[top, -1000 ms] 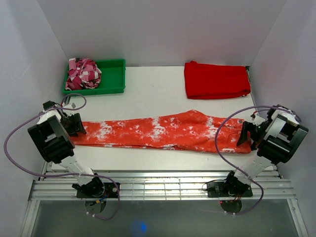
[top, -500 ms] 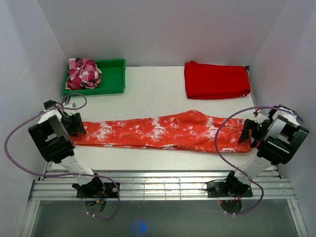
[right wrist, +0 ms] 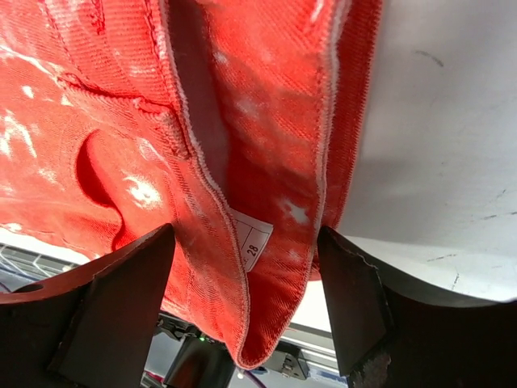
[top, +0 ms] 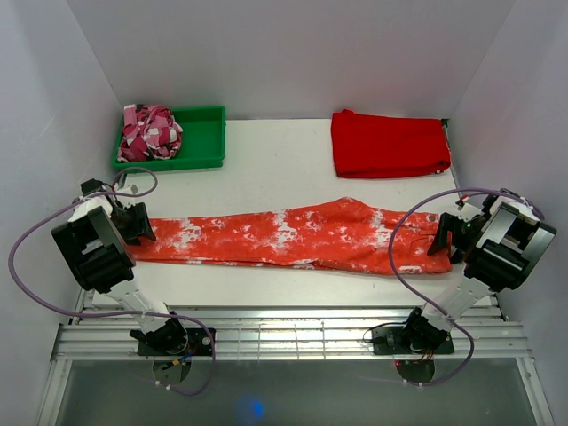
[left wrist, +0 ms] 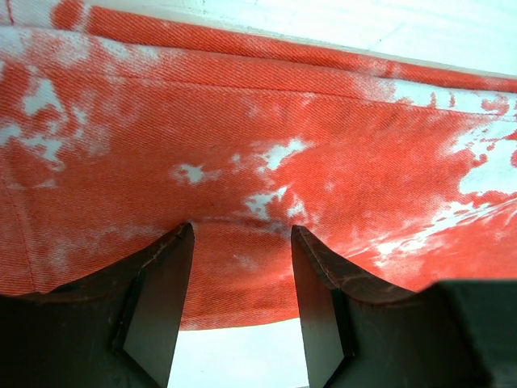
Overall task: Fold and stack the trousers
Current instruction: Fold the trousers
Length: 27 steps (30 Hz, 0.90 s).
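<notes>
In the top external view the trousers (top: 293, 235) lie flat on the worktop (top: 284, 169), their long axis running left to right across the middle of the frame. The cuffs are at the left and the wider waist is at the right. The left arm (top: 89, 248) has its jaws at the cuff end and the right arm (top: 506, 253) has its jaws at the waist end, so each arm is nearest its own end and the cloth stretches between them. A plain red folded cloth (top: 389, 144) sits well apart at the upper right. In the left wrist view mottled cloth fills the upper frame. The left jaws stand partly open at the bottom edge, astride the near hem with nothing pinched; whether their tips touch the cloth cannot be told. In the right wrist view the right jaws stand wide apart in the lower corners, holding nothing. The waist end with its white size label (right wrist: 257, 242) hangs between them, and bare worktop shows at the right. Judging from this, a fold would bring one end along that long axis toward the other.
</notes>
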Tool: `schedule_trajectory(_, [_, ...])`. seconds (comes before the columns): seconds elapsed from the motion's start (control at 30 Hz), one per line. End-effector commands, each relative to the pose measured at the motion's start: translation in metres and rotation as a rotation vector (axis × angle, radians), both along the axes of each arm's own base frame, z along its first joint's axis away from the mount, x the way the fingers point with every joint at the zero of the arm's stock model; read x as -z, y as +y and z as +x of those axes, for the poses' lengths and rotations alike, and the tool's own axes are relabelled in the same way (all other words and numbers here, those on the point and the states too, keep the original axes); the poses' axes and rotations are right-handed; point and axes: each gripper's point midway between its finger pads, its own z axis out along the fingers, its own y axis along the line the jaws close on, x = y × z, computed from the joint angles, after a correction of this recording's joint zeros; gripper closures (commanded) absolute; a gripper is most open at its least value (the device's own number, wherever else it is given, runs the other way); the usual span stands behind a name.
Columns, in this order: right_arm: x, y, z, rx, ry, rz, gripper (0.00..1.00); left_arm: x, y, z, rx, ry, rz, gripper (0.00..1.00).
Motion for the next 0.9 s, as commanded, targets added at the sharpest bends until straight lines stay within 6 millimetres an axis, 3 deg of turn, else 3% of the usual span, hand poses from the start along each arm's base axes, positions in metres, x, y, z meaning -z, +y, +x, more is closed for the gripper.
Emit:
schedule_trajectory(0.0, [-0.003,0.006,0.025,-0.001,-0.096,0.073,0.23,-0.009,0.002,0.006,0.005,-0.022,0.017,0.37])
schedule_trajectory(0.17, [-0.011,0.014,0.040,-0.013,-0.153,0.138,0.34,-0.010,0.001,0.010,0.008,-0.023,0.016,0.37])
schedule_trajectory(0.37, [-0.026,0.007,0.057,-0.023,-0.206,0.129,0.46,-0.003,0.003,0.007,0.015,-0.004,0.030,0.38])
schedule_trajectory(0.53, [-0.026,0.004,0.059,-0.017,-0.188,0.127,0.67,-0.001,0.004,0.007,0.011,0.003,0.030,0.39])
schedule_trajectory(0.63, [-0.032,0.000,0.059,-0.023,-0.200,0.093,0.64,-0.002,0.005,0.008,0.011,0.001,0.032,0.39])
schedule_trajectory(0.73, [-0.030,-0.005,0.058,-0.019,-0.188,0.064,0.51,-0.002,0.003,0.008,0.014,0.002,0.031,0.39])
schedule_trajectory(0.87, [-0.024,-0.015,0.053,0.007,-0.131,0.003,0.49,-0.001,0.004,0.010,0.016,0.005,0.034,0.39])
